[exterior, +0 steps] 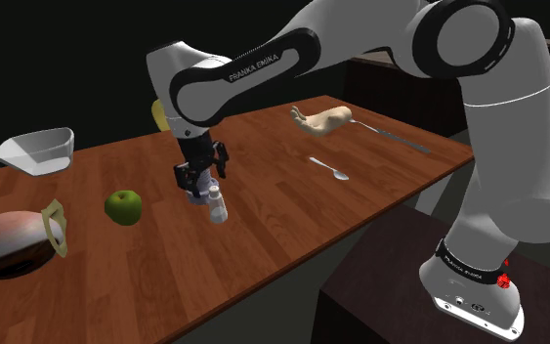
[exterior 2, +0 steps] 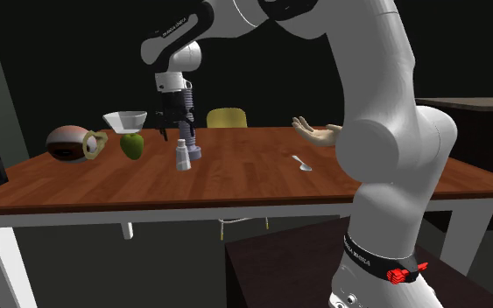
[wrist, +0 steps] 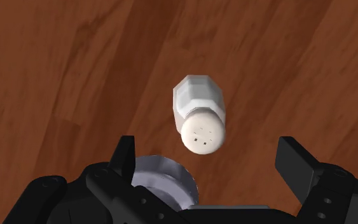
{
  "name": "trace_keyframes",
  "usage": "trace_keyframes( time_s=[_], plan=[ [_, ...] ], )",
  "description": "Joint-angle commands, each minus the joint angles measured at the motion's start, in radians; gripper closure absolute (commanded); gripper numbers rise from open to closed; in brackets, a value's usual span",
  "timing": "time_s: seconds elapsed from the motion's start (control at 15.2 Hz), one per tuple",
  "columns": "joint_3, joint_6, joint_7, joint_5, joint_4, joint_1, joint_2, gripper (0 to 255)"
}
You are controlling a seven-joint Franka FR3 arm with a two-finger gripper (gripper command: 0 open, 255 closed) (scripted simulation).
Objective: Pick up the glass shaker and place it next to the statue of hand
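Going across the shoulder view from its left: a brown jug sits at the near end of the wooden table, with a white bowl behind it by the far edge. Next is a green apple, off on its own.

Around the middle of the table the arm reaches down and the gripper hangs just above the wood. Its fingers are spread apart with nothing between them, which is plain to see in the wrist view.

The shaker stands on the table just beside the gripper, on the shoulder view's right of it. It has a pale body and a white cap with little holes. From the wrist view it sits a bit ahead of the fingers, touching neither one. There's also a greyish round thing right under the gripper, next to the shaker, but I can't tell what it is.

Further right a spoon lies flat. Behind it by the far edge is the hand statue, well apart from the shaker. A long thin utensil lies just beside the statue. The dark stand is at the lower right.
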Motion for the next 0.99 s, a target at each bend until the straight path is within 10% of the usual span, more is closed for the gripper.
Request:
trace_keyframes(
  time_s=[0.0, 0.53, 0.59, 0.92],
  plan=[
    [-0.001, 0.028, 0.004, -0.002, -0.028, -0.001, 0.004, 0],
    [-0.002, 0.035, 0.005, -0.003, -0.034, -0.001, 0.005, 0],
    [-0.001, 0.035, 0.005, -0.003, -0.034, -0.002, 0.005, 255],
    [-0.002, 0.037, 0.004, -0.003, -0.034, -0.002, 0.006, 255]
  ],
)
